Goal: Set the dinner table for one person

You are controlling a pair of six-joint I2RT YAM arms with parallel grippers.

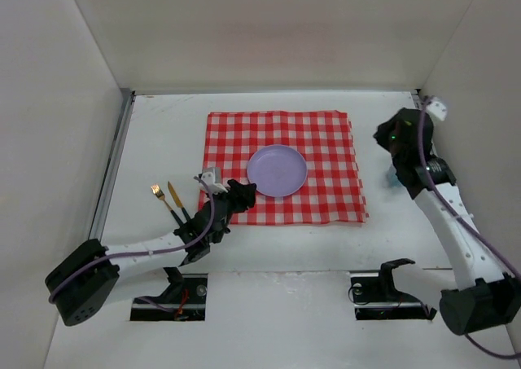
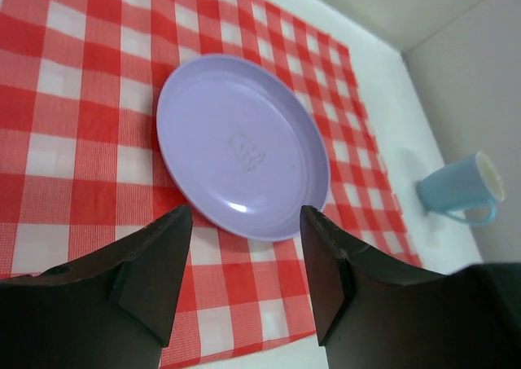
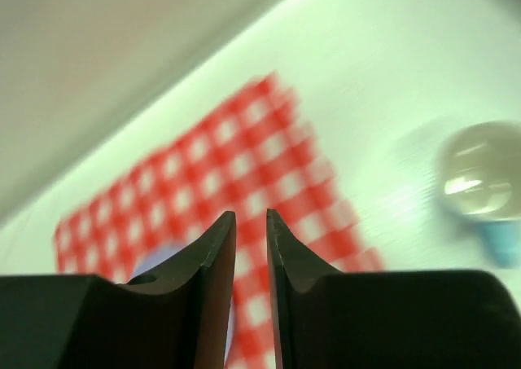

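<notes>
The white dinner table carries a red-and-white checked cloth with a lilac plate on it. To the left of the cloth lie a gold-headed fork and a knife. My left gripper hovers open and empty over the cloth's near edge, just short of the plate. A light blue cup stands on the table right of the cloth. Above it, my right gripper is blurred, its jaws a narrow gap apart with nothing between them; the cup lies to its lower right.
White walls enclose the table on three sides, with a metal rail along the left edge. In the top view my right arm mostly hides the cup. Two recessed arm mounts sit at the near edge.
</notes>
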